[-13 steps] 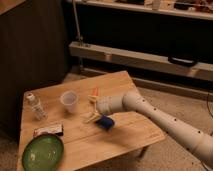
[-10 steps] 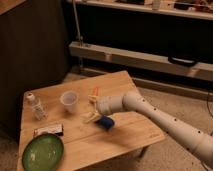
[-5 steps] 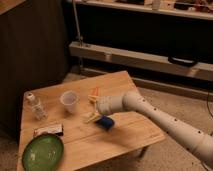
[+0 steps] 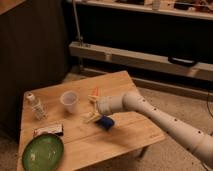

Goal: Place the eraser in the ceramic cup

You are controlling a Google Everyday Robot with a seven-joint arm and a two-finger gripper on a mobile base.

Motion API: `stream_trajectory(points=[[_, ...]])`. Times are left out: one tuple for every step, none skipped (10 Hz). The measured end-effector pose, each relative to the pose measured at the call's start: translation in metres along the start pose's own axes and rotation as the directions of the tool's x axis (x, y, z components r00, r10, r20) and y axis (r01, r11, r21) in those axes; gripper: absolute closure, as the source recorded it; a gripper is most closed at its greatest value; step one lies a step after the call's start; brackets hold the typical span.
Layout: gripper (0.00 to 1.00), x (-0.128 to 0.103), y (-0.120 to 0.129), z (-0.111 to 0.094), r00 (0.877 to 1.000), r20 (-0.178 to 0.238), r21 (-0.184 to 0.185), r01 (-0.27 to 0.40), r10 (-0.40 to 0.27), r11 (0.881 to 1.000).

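Nothing is seen to have changed: the arm, the gripper [image 4: 92, 105] and every object on the counter [image 4: 125, 137] are placed exactly as in the earlier frames, so no progress toward the task has been made. The gripper is held low over the middle of the counter, right of the ceramic cup [image 4: 69, 100] and just beside the dark blue block [image 4: 106, 121]. Its jaws are spread wide, and nothing is held between them. The eraser [image 4: 48, 131] lies flat at the lower left, between the green plate [image 4: 42, 152] and the small clear bottle [image 4: 36, 106], well apart from the gripper. The eraser is judged still to need approaching and grasping.
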Motion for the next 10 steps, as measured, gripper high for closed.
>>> stream_trajectory(points=[[0.20, 0.000, 0.000, 0.000, 1.000, 0.000, 0.000, 0.000, 0.000, 1.000], [0.20, 0.000, 0.000, 0.000, 1.000, 0.000, 0.000, 0.000, 0.000, 1.000], [0.20, 0.000, 0.000, 0.000, 1.000, 0.000, 0.000, 0.000, 0.000, 1.000], [0.20, 0.000, 0.000, 0.000, 1.000, 0.000, 0.000, 0.000, 0.000, 1.000], [0.20, 0.000, 0.000, 0.000, 1.000, 0.000, 0.000, 0.000, 0.000, 1.000], [0.20, 0.000, 0.000, 0.000, 1.000, 0.000, 0.000, 0.000, 0.000, 1.000], [0.20, 0.000, 0.000, 0.000, 1.000, -0.001, 0.000, 0.001, -0.001, 1.000], [0.20, -0.002, -0.001, -0.002, 1.000, -0.008, -0.005, 0.011, -0.011, 1.000], [0.20, -0.008, -0.004, 0.000, 0.999, -0.016, -0.019, 0.036, -0.036, 0.999], [0.20, -0.019, -0.008, 0.002, 0.998, -0.024, -0.042, 0.063, -0.064, 0.997]])
